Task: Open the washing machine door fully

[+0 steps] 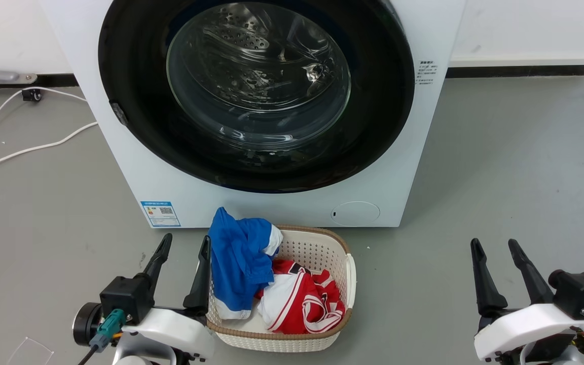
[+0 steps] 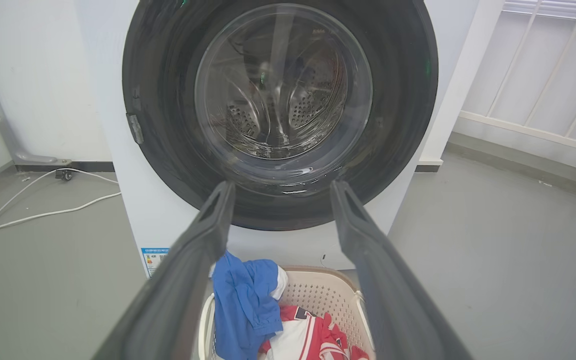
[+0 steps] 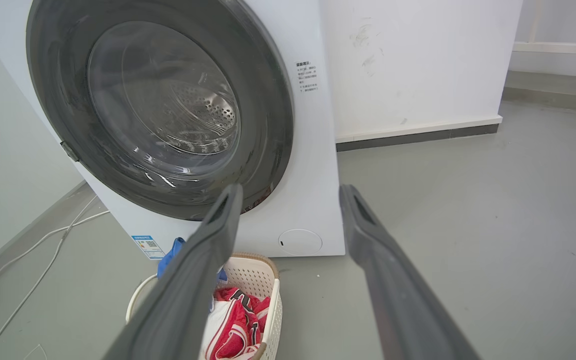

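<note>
Washing machine door [image 1: 256, 94] — glossy black ring, bulging clear glass — sits shut.

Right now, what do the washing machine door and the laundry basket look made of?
Washing machine door: glossy black ring, probably plastic, around clear glass showing reflections and the drum behind. Laundry basket: cream perforated plastic, likely, with a brown woven-look rim.

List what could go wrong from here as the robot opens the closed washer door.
1. The laundry basket stands close in front of the washing machine, just below the washing machine door; reaching in could knock it.
2. The left tool, open, sits beside the blue garment draped over the basket's rim and might snag it.
3. The door's glossy black ring shows no clear handle, so a grip may slip off.
</note>
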